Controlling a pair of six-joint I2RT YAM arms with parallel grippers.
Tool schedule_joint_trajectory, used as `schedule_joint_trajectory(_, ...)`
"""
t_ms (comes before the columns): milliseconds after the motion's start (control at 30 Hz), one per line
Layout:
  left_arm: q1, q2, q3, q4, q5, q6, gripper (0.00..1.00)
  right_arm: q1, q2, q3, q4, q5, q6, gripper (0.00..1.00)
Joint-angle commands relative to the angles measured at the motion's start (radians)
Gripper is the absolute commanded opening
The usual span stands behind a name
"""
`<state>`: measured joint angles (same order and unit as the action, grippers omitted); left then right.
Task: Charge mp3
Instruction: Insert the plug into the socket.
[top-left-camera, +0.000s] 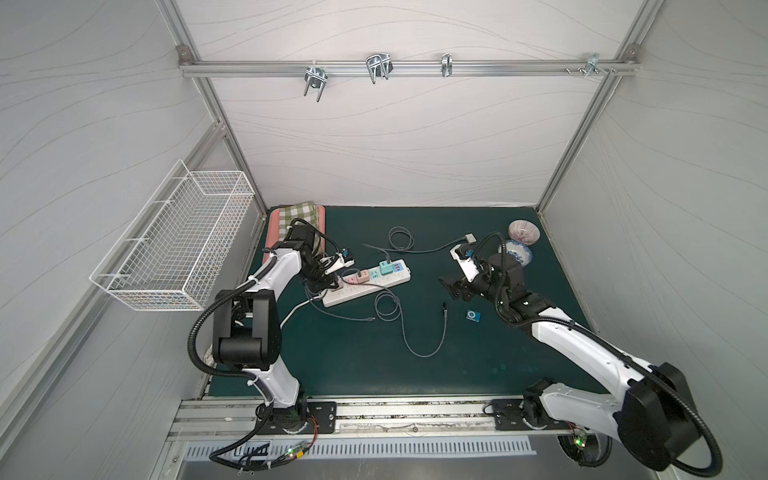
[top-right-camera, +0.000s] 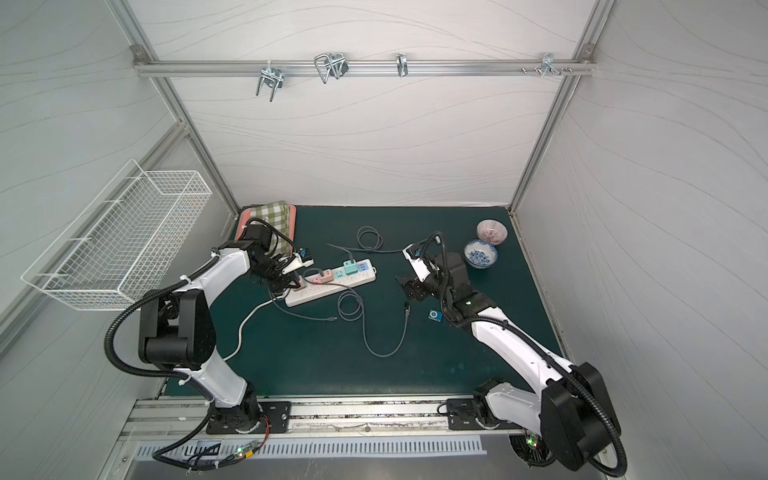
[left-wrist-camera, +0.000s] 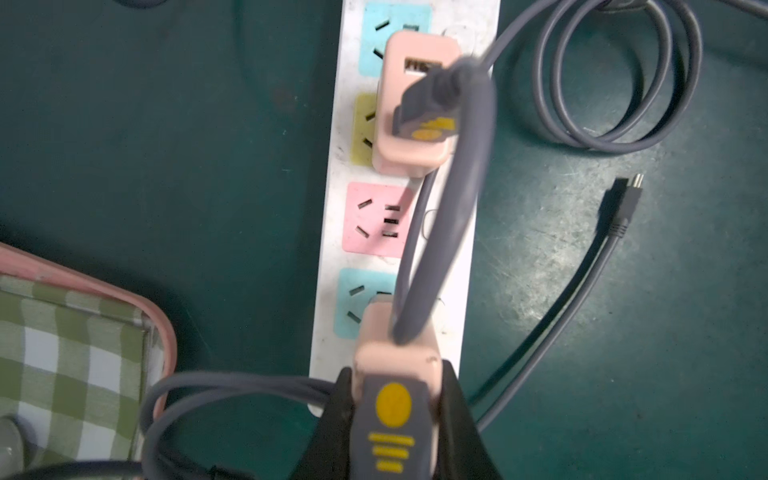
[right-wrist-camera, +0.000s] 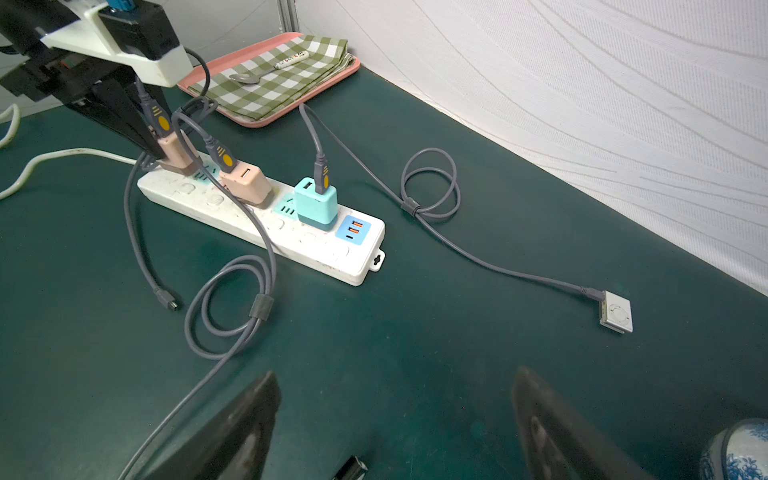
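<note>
A dark green counter (top-left-camera: 353, 374) is seen from above, with two robot arms reaching in over it. The left gripper (left-wrist-camera: 395, 382) is clamped narrowly on a pink adapter (right-wrist-camera: 178, 156) that has a grey USB cable plugged into its top, and holds it at the end socket of a white power strip (right-wrist-camera: 316, 251). In the right wrist view the adapter leans a little, and it cannot be told whether its prongs are fully home. That cable's free plug (left-wrist-camera: 627, 199) lies loose on the counter beside the strip. The task's thing, a small blue mp3 player (top-left-camera: 473, 316), lies flat on the counter near the right arm with nothing connected to it. The right gripper (right-wrist-camera: 395, 419) hovers over bare counter near the player, jaws spread wide with nothing between them. (A silver player (right-wrist-camera: 616, 312) farther back is already wired to a teal adapter (right-wrist-camera: 316, 203) on the strip.) A second pink adapter (right-wrist-camera: 245, 183) also sits in the strip, and its cable end (top-left-camera: 444, 308) rests near the blue player. The step in hand appears to be supplying power by seating the held adapter. The next move likely calls for pressing it straight down until flush. The open gripper would then pick up a loose plug by its body and line it up squarely with the player's small port, probably with the player steadied.
</note>
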<state>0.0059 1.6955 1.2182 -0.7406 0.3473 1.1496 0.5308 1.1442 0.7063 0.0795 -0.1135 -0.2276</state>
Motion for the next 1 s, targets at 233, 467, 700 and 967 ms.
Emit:
schedule_joint_trajectory(233,0.005,0.023,0.032,0.036,0.027,0.057,0.00,-0.007,0.013,0.025,-0.005,-0.008,-0.035,0.90)
schedule_joint_trajectory(467,0.005,0.038,0.038,0.074,0.048,0.043,0.00,-0.006,0.018,0.030,-0.012,-0.017,-0.036,0.90)
schedule_joint_trajectory(700,0.004,0.059,0.026,0.037,0.039,0.059,0.01,-0.006,0.021,0.029,-0.005,-0.027,-0.038,0.90)
schedule_joint_trajectory(967,0.005,0.005,-0.052,0.028,0.041,0.064,0.01,-0.006,0.019,0.026,-0.002,-0.033,-0.041,0.90)
